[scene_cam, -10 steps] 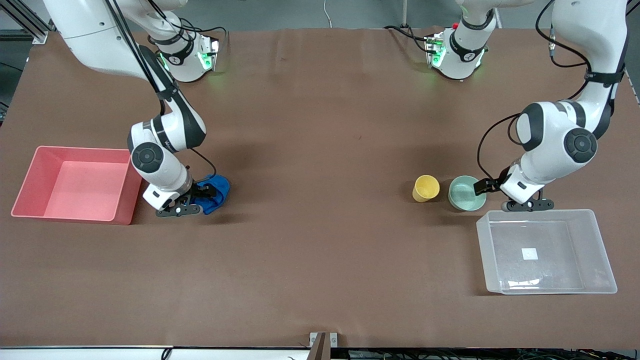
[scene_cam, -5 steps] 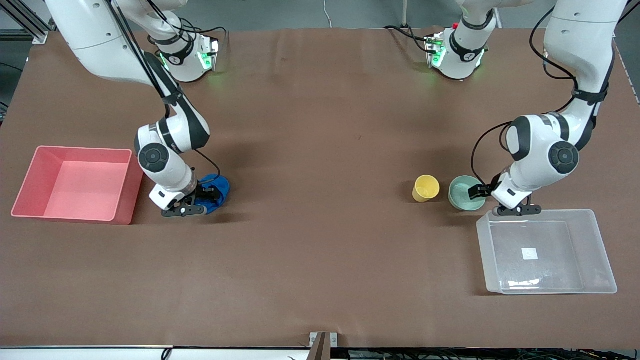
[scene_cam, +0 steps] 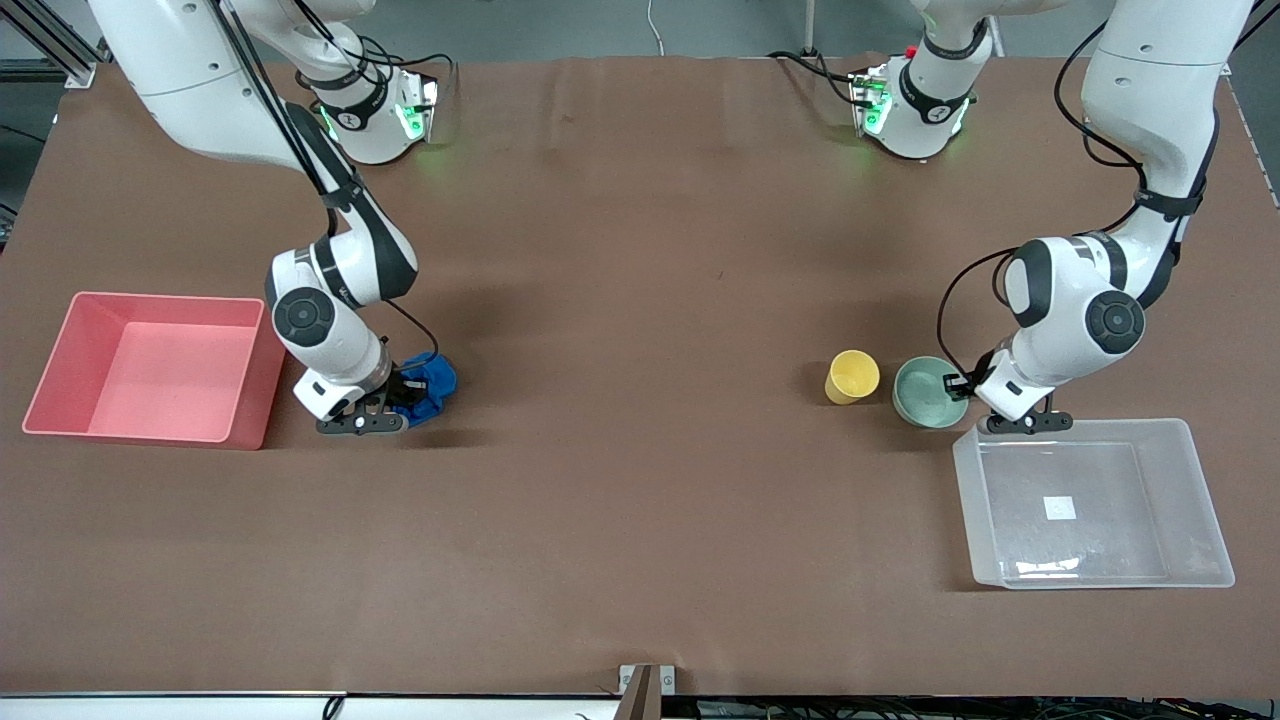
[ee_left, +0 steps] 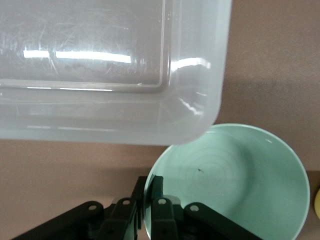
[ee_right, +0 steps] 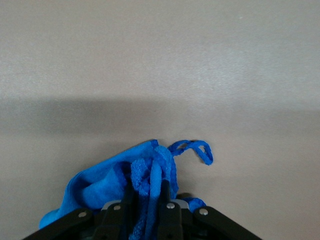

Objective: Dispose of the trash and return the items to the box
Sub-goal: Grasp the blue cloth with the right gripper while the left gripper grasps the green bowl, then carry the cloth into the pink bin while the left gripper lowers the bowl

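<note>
Right gripper: positioned low at the table surface, fingers closed narrowly on the blue wad. In the right wrist view a fold of the blue material is pinched between the two fingers, with a loose loop of it lying on the brown table. The wad sits just beside the pink bin, toward the right arm's end of the table; the bin's near wall stands between the wad and the bin's floor.

Left gripper: positioned low at the mint-green bowl, fingers drawn close together over the bowl's rim, one inside the bowl and one outside. The bowl rests on the table just beside a corner of the clear box; in the left wrist view that corner overlaps the bowl's rim. The box shows a small white label on its bottom.

Yellow cup: stands just beside the bowl, on the side away from the box, ungripped
</note>
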{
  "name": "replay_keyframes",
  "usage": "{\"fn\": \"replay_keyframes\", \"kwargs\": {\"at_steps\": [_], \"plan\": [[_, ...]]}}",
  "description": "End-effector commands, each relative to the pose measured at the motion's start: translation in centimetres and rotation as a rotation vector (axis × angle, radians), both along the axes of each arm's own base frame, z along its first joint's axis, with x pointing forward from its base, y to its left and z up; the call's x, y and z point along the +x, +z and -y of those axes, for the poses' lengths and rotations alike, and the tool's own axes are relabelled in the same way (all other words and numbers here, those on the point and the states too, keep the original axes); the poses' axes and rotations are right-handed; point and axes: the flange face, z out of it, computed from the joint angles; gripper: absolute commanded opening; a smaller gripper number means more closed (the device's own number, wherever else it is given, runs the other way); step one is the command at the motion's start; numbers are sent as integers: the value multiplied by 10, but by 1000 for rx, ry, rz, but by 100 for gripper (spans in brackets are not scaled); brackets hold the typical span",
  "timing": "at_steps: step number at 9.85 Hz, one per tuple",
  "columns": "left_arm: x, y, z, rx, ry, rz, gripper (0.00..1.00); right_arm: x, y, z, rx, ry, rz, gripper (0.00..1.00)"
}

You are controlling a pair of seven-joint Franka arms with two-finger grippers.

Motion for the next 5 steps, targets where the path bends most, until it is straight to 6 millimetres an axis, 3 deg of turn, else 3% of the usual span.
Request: {"fn": "replay_keyframes", "kwargs": {"at_steps": [1,2,3,4,5], "plan": [[-4,-17,1,7,-21,-12,2,19,81,5,-79,-45,-56,1],[-4,-14,1,7,-22,-9,0,30,123,19,-88,-46,-53,1],[-3,-7,3,7,-26,-5,0,36,158,46,-52,-35,-52,1],[-2,7,5,7,-30,-8,0,37,195,87,10,-19,-65,1],[3,34,9,6,-41,11,0,29,221,145,44,44,-83,1]]}}
